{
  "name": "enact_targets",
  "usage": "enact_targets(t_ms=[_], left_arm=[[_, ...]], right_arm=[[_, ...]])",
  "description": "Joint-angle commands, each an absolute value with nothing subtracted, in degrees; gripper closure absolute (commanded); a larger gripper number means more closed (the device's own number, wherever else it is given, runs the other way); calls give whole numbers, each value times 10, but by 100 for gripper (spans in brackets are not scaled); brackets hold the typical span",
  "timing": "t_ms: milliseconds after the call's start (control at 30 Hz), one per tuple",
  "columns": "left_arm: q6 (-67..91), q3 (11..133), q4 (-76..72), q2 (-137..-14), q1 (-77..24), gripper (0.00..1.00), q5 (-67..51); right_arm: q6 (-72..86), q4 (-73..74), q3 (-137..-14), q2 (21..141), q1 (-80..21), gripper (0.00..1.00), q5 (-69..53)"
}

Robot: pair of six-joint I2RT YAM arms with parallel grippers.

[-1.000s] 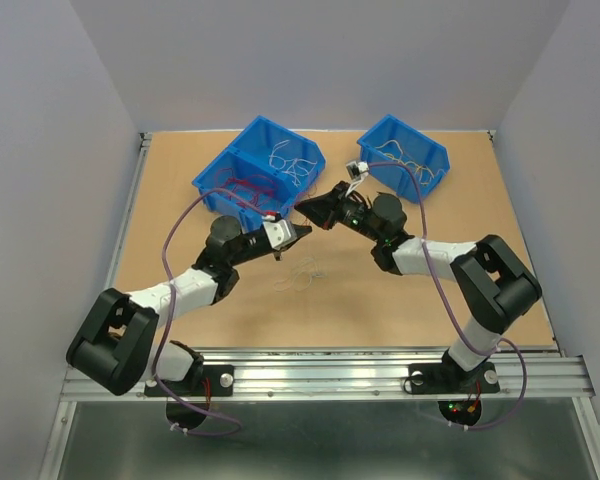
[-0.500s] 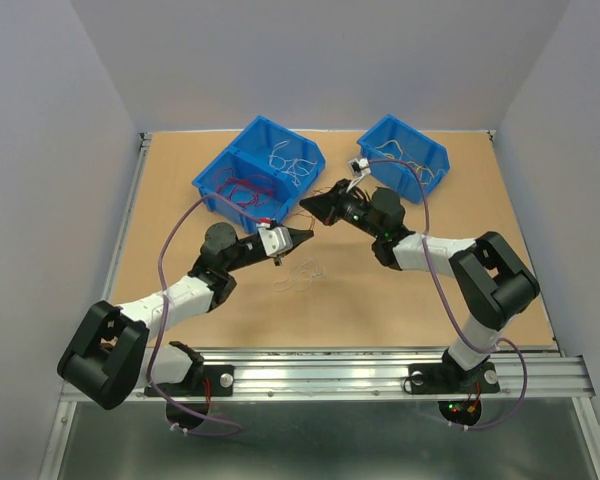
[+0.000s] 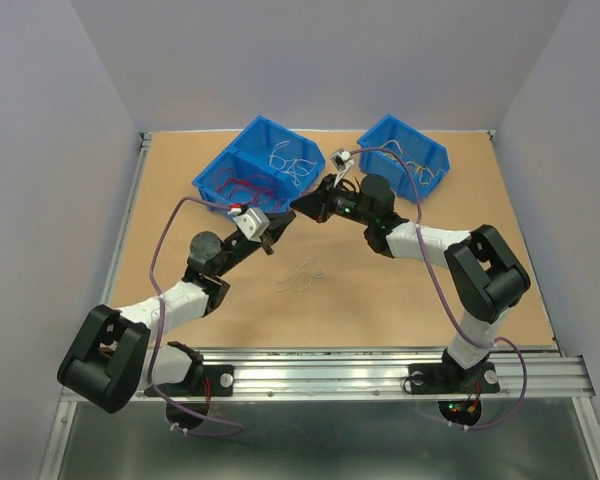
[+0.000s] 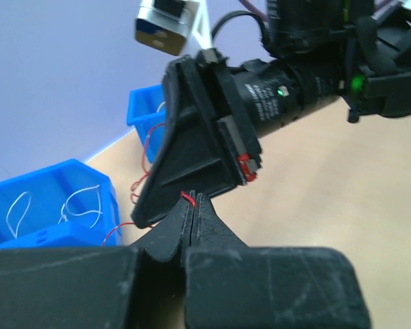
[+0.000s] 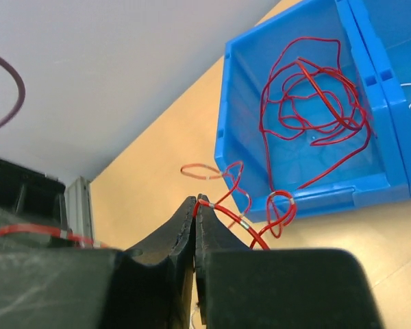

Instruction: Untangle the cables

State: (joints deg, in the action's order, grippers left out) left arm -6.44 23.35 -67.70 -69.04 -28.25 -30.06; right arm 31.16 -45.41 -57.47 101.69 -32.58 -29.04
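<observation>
Left gripper, lifted higher, and right gripper (image 5: 195, 205) pinch red cable (image 5: 222, 211).

The left arm (image 3: 180, 293) stretched from its base at 7 o'clock toward 1 o'clock. The right arm (image 3: 425, 245) folded at the elbow and ran from 5 o'clock back toward 10 o'clock. The left hand (image 3: 280, 222) and right hand (image 3: 302, 205) met nearly tip to tip just past the middle. Each hand's fingers were pressed tight together, nipping a strand of red cable (image 5: 226, 214).
</observation>
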Motion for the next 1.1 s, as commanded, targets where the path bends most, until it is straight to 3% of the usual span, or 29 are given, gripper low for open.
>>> enact_targets(t_ms=[0,33,67,133,200,733,800,933,1067], left_arm=[[-10,244,-768,-683,-253,100,-243],[-2,249,-773,-692,-248,100,-236],[-3,250,-775,-695,-244,100,-235],[-3,253,-782,-706,-233,100,-233],[-3,258,-784,-717,-229,100,-225],[148,339,-875,-906,-95,100,-292],[149,346,-849,-909,-85,100,-284],[100,413,-652,-896,-80,100,-215],[69,454,-569,-901,-80,78,-205]], right_arm=[[266,-396,-606,1016,-320,92,-309],[265,-394,-605,1011,-321,79,-307],[262,-391,-603,1008,-320,61,-295],[261,-391,-596,1003,-320,48,-283],[260,-392,-591,993,-320,43,-261],[244,-398,-542,936,-320,39,-207],[242,-398,-541,933,-320,39,-202],[239,-399,-534,927,-319,39,-196],[237,-397,-533,925,-319,39,-194]])
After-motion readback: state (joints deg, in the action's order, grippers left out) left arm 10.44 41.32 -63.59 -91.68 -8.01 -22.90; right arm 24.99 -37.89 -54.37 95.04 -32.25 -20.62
